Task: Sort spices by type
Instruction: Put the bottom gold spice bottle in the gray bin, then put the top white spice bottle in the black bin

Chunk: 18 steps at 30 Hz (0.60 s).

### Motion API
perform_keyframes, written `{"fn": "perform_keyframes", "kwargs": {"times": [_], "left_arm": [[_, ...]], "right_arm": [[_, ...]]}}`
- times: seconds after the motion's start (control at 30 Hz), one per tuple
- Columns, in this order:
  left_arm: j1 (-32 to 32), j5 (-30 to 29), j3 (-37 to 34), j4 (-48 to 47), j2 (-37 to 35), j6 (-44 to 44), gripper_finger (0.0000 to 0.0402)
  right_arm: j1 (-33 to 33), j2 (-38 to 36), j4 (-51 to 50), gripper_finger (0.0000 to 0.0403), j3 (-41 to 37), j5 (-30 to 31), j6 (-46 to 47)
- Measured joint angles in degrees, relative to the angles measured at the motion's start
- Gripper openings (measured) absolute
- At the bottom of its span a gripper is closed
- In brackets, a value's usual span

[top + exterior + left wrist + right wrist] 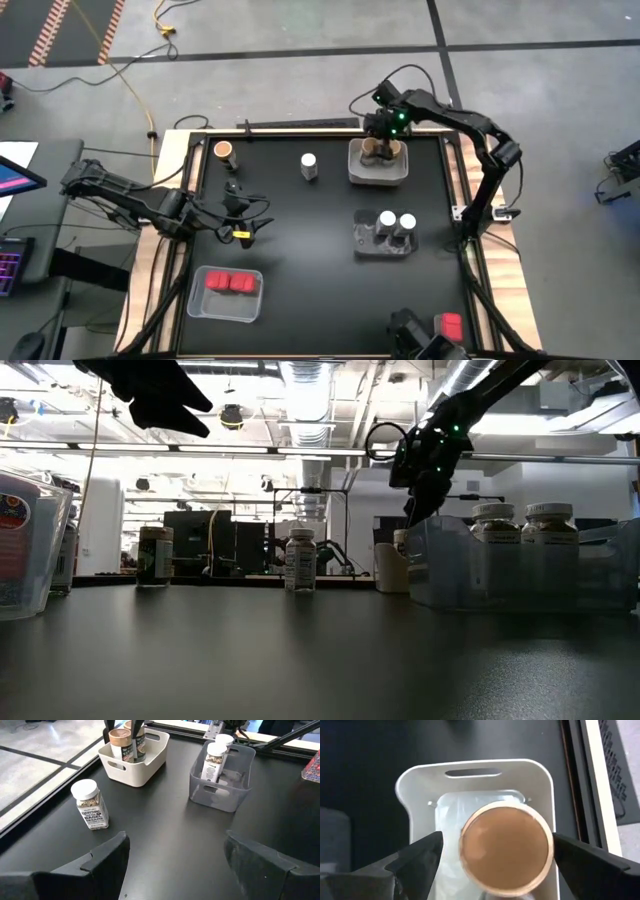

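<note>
My right gripper (383,143) (497,845) hangs open over the white bin (380,172) at the far right. Its fingers stand on either side of a brown cork-topped jar (506,851) that stands upright in the bin, without touching it. A second brown jar (138,742) stands beside that one. My left gripper (243,222) (176,840) waits open above the table's left side, with nothing between its fingers. A white-lidded jar (309,166) (90,804) and another brown jar (224,152) stand alone on the table at the far side.
A grey bin (362,240) right of centre holds two white-lidded jars (397,222). A clear tray (200,300) near the front left holds two red boxes (229,283). One more red box (451,324) lies at the front right. Bare black tabletop lies in the middle.
</note>
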Motion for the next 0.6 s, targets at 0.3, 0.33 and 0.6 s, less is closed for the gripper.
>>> {"fn": "perform_keyframes", "kwargs": {"times": [0.3, 0.33, 0.6], "left_arm": [[0.0, 0.0, 0.0, 0.0, 0.0, 1.9, 0.0309], [0.0, 0.0, 0.0, 0.0, 0.0, 2.4, 0.0309], [0.0, 0.0, 0.0, 0.0, 0.0, 3.8, 0.0309]], "right_arm": [[-1.5, -0.9, -6.2, 0.0398, 5.1, -0.1, 11.7], [-1.6, -1.6, -6.5, 0.0398, 5.2, -0.1, 12.1], [0.7, -13.3, -7.7, 0.0387, 5.1, 10.7, 17.4]]}}
